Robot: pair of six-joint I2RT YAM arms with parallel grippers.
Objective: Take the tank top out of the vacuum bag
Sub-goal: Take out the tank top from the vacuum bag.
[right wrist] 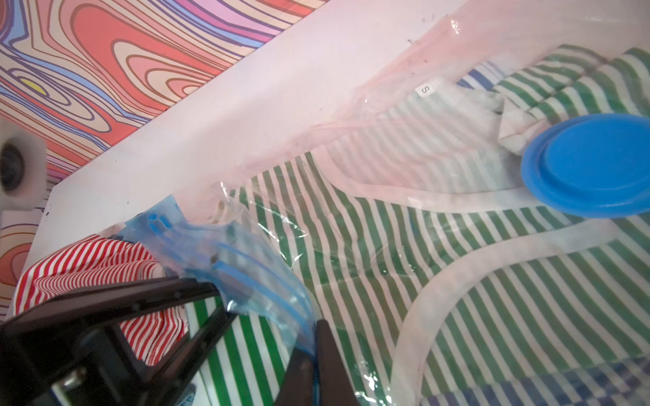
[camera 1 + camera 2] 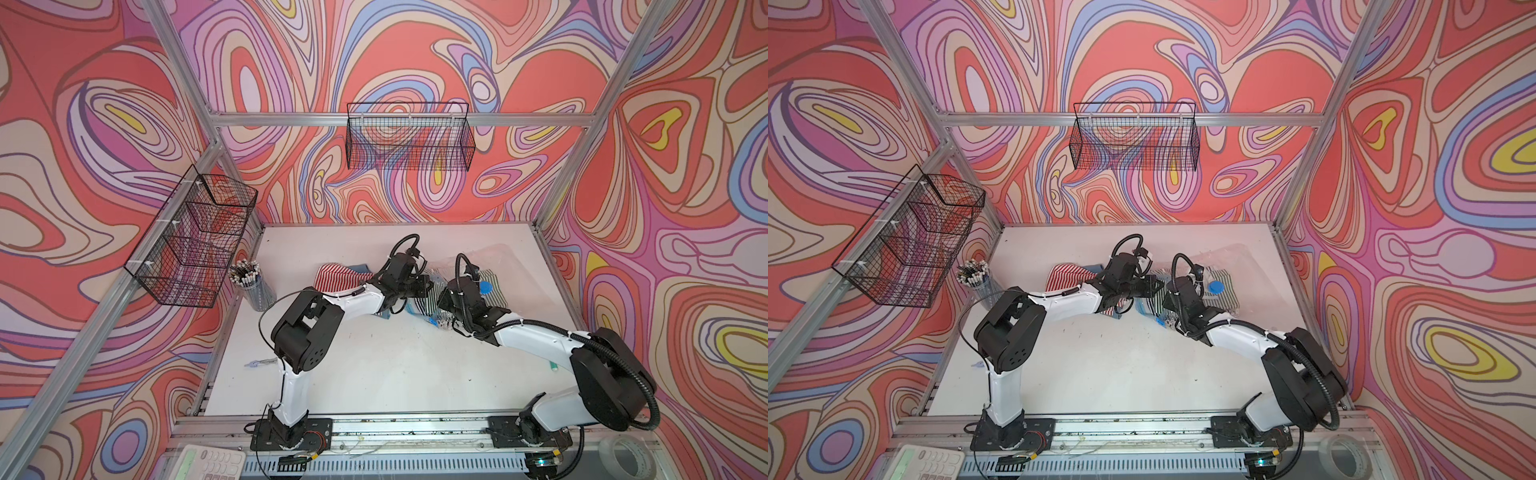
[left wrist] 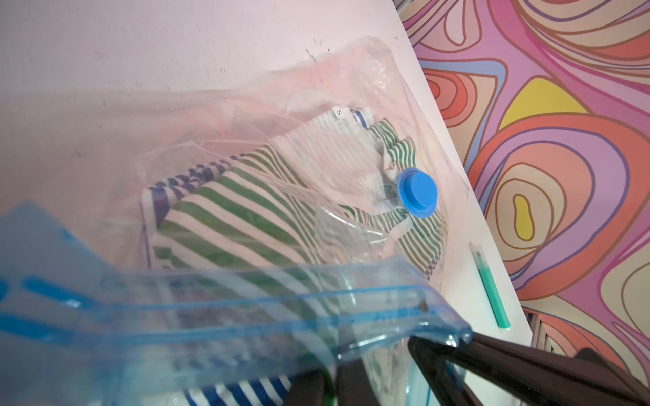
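Your left tool has its jaws pressed together on the light-blue zip strip of the vacuum bag, close to the strip's corner. The strip is held up off the desk and sags across in front of that tool. Your right tool is pinched on the zip strip too, with the blue plastic bunched between its jaws. In both top views the two tools face each other, tips close together at the bag's mouth.

Beyond the tools, the rest of the bag lies flat on the desk, stretching away from the left tool. The green-striped tank top is inside it, just past the mouth, under crinkled clear plastic. A size tag marked S shows at its neckline. The round blue valve cap sits on the bag's upper sheet over the tank top, farther from both tools. A navy-patterned cloth shows at the tank top's edge.

Behind the left tool, a red-striped garment lies on the desk outside the bag. Past the bag, near the desk's edge, lies a green marker.
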